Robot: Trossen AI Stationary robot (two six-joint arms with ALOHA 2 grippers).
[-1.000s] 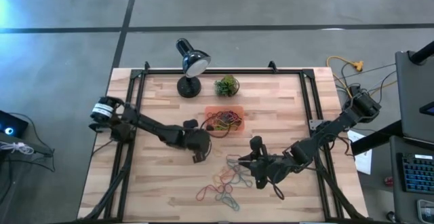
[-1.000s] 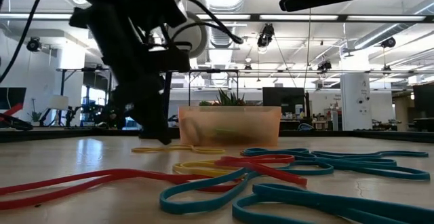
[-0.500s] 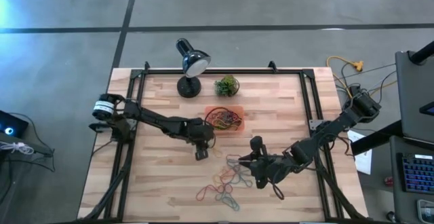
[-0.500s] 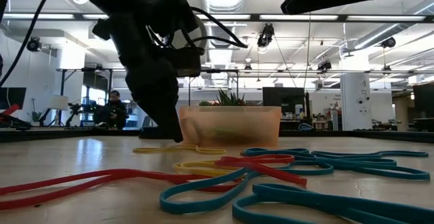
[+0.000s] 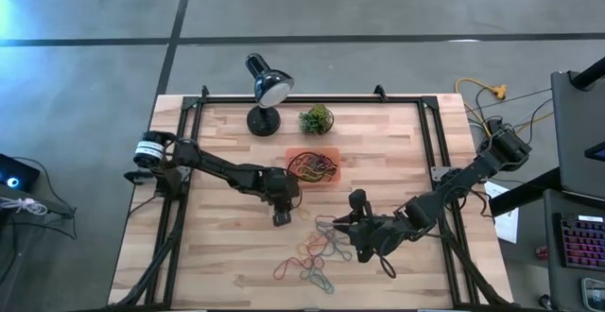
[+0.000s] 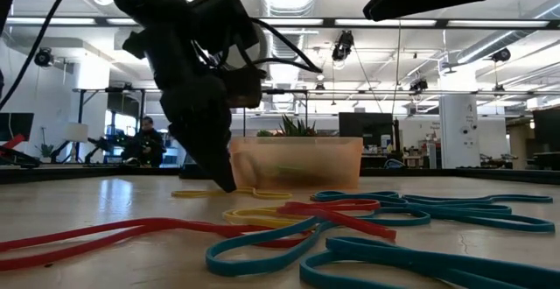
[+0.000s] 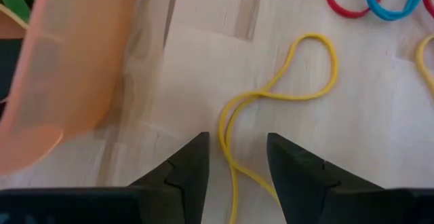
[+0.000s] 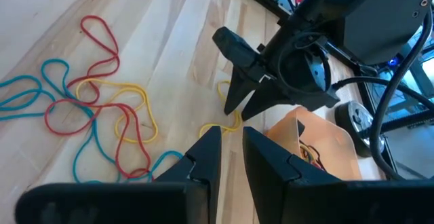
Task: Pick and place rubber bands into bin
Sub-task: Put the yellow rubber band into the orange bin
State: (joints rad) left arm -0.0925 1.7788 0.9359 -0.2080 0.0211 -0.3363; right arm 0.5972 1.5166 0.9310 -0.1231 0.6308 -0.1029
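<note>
One yellow rubber band (image 7: 271, 95) partly hidden | left gripper (image 7: 237, 157) open astride it | right gripper (image 8: 230, 149) narrow, empty

I note a wooden table (image 5: 227, 255) bearing loose rubber bands (image 5: 312, 255), the orange bin (image 5: 313, 167), a lamp (image 5: 262, 90) and a plant ball (image 5: 316, 119).

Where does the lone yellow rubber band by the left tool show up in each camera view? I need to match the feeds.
High view: yellow rubber band, just below the bin, barely visible beside the left tool.
Low view: lying flat in front of the bin, at the tool's tip.
Left wrist view: centre, its tail running between the open fingers.
Right wrist view: mid-frame, under the left tool.
Shared landmark: the orange bin.
</note>
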